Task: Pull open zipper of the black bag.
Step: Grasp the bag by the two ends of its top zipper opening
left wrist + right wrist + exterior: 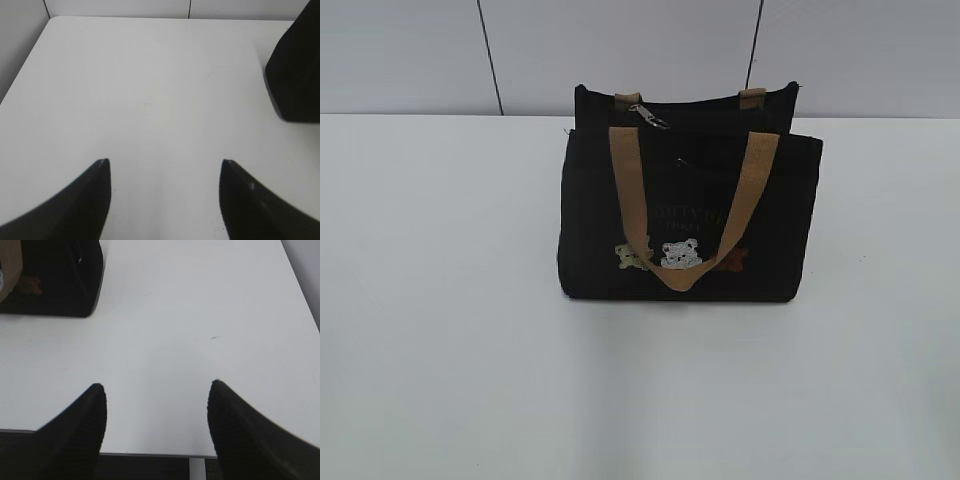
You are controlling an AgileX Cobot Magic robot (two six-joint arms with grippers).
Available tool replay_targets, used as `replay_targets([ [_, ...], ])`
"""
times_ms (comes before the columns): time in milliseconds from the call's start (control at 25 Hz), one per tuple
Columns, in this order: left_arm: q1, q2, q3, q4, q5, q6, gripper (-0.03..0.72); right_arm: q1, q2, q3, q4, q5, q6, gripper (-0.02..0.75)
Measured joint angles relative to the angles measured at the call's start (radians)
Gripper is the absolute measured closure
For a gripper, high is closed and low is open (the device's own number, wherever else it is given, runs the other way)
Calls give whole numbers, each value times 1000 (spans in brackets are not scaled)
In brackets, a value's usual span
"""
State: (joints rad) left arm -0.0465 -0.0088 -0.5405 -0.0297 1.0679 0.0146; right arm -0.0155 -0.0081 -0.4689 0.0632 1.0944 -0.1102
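1. Left gripper [165,167]: jaws wide, empty, over bare bench [150,100].
2. Right gripper [157,390]: jaws wide, empty.
3. Black bag [690,205]: upright, frame centre; zipper [650,118] at its top left.

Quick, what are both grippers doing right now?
Left gripper: jaws open, holding nothing.
Right gripper: jaws open, holding nothing.

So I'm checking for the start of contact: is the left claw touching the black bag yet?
Apart. The left wrist view shows the open left claw over bare table, with the black bag away at the right edge.
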Motion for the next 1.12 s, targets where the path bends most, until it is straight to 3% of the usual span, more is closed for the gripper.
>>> replay_targets([
  [520,0,0,0,38,0,8,179,0,0,0,1,0,0,255],
  [760,0,0,-2,24,-3,66,84,0,0,0,2,-1,0,255],
  [920,0,19,-31,-47,-123,127,69,0,4,-14,12,-2,-18,255],
  [1120,0,235,-35,-179,-353,224,72,0,122,-94,64,-3,-146,255],
])
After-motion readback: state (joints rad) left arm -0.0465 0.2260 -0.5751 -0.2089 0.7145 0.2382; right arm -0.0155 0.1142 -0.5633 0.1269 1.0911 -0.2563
